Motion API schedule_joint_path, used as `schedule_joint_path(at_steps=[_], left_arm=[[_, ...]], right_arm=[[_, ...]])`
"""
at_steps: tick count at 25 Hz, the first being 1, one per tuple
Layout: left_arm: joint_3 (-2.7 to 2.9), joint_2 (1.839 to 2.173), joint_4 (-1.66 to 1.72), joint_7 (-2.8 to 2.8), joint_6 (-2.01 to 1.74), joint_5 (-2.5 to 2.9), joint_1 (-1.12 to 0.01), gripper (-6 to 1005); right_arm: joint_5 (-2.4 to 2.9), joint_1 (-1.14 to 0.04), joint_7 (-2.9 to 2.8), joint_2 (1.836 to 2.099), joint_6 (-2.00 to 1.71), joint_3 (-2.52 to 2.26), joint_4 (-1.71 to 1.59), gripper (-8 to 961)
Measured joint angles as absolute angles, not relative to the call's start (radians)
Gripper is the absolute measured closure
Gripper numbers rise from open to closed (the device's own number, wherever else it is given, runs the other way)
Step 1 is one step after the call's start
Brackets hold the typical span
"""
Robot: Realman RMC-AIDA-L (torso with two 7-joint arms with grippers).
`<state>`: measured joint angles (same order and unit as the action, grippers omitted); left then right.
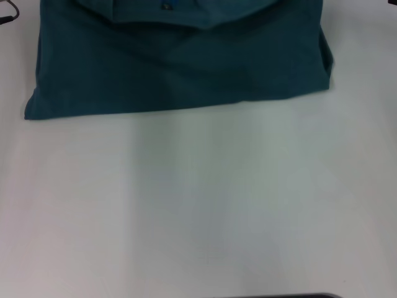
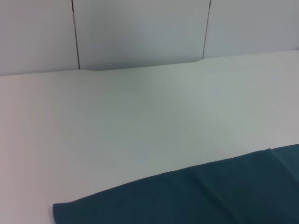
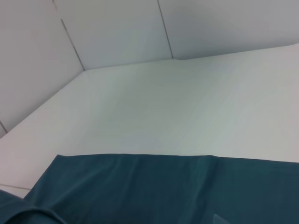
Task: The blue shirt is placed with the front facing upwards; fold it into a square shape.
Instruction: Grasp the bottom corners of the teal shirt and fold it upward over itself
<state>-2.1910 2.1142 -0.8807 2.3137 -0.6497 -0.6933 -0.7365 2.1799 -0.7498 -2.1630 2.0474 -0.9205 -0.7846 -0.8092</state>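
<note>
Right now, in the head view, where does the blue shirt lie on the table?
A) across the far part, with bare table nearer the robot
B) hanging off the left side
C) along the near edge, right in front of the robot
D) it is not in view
A: the blue shirt spans the top of the head view, and bare white table fills everything nearer the robot.

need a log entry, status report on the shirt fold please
Neither hand in view. Dark teal-blue cotton T-shirt lies folded into a rough rectangle at the far side of the white table. Nothing in the way.
</note>
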Motion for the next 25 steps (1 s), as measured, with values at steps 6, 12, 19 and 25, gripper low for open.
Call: schedule_joint_path(at_steps=[6, 12, 19, 25], left_arm=[[-2.190, 2.112, -0.868, 2.313, -0.644, -0.691, -0.747, 965], [-2.190, 2.120, -0.857, 2.292, -0.642, -0.669, -0.748, 919], [-2.192, 2.098, -0.760, 2.295, -0.655, -0.633, -0.801, 856], [-2.202, 2.101, -0.755, 2.339, -0.661, -0.576, -0.810, 767]], right_arm=[[2.181, -0.752, -2.155, 2.047, -0.919, -0.797, -0.810, 916], [2.182, -0.754, -2.155, 2.051, -0.911, -0.824, -0.800, 915], [2.188, -0.750, -2.168, 2.037, -0.925, -0.883, -0.764, 911], [2.243, -0.758, -2.214, 2.020, -0.940, -0.885, -0.764, 772]])
